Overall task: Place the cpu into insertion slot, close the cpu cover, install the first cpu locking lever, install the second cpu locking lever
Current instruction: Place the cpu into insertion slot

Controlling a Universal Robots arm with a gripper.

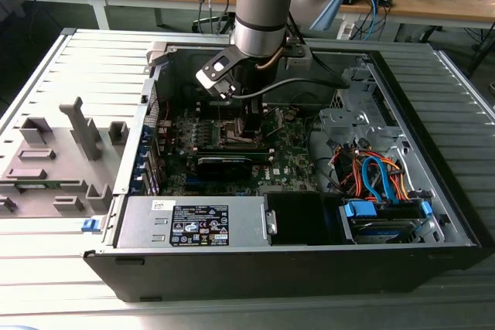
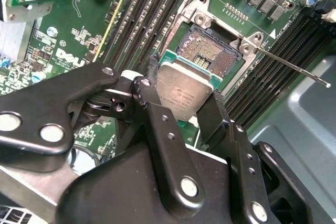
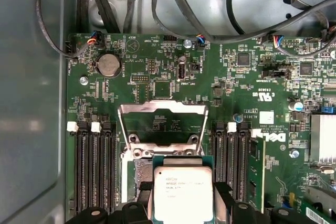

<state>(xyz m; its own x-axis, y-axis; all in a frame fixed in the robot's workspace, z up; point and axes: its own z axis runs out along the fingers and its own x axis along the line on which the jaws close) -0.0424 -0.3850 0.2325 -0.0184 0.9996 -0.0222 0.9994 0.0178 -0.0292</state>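
Exterior view: your arm reaches down into an open computer case (image 1: 294, 268) lying on its side. The gripper (image 1: 249, 119) hangs low over the green circuit board (image 1: 292, 165), near its middle.

Second wrist view: your gripper (image 2: 184, 95) is clamped on the chip (image 2: 184, 92), one black finger (image 2: 153, 70) on each of two opposite edges. The chip is a flat square with a dull silver-grey metal top, faint print and a thin green border. It sits over the near edge of the socket (image 2: 212, 50), a dark square with rows of gold contacts laid bare. You cannot tell whether the two touch. A thin metal lever (image 2: 294, 66) juts out from one socket corner.

First wrist view: the chip (image 3: 182, 192) is between the fingers (image 3: 224, 203), partly covering the socket (image 3: 140, 174). The cover (image 3: 163, 107), a thin silver frame with a large window, stands flipped open beyond it. Long black memory slots (image 3: 94, 166) flank both sides.
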